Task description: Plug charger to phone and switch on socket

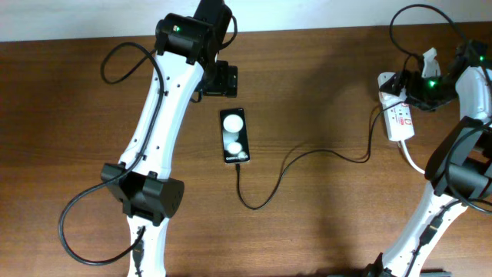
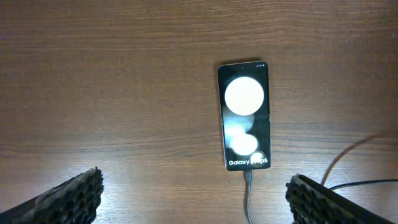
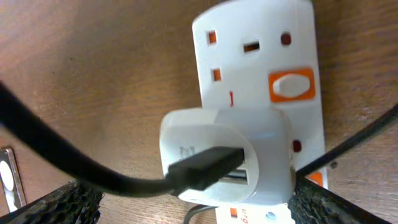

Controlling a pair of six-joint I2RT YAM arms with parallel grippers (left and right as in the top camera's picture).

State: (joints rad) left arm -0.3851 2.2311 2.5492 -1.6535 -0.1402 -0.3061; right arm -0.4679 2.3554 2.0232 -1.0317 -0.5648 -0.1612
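We find the phone (image 1: pixel 234 136) flat on the tabletop (image 1: pixel 323 77), the charger (image 2: pixel 247 196) seated in its lettered end; left gripper (image 2: pixel 198 200) above, jaws spread. Right gripper (image 3: pixel 199 208) jaws are spread astride the white adapter (image 3: pixel 249 143) on the socket (image 3: pixel 261 68), beside its orange switch (image 3: pixel 290 86).

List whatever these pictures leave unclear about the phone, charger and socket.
1. Right wrist view: the adapter covers most of the socket's lower switch. Only an orange sliver shows, so its position is unknown.
2. Overhead view: the socket is too small to read any switch state.
3. Left wrist view: two white spots blank much of the phone's screen, so no charging sign is readable.
4. Left wrist view: the charger meets the phone's port, but how far it is seated cannot be made out.
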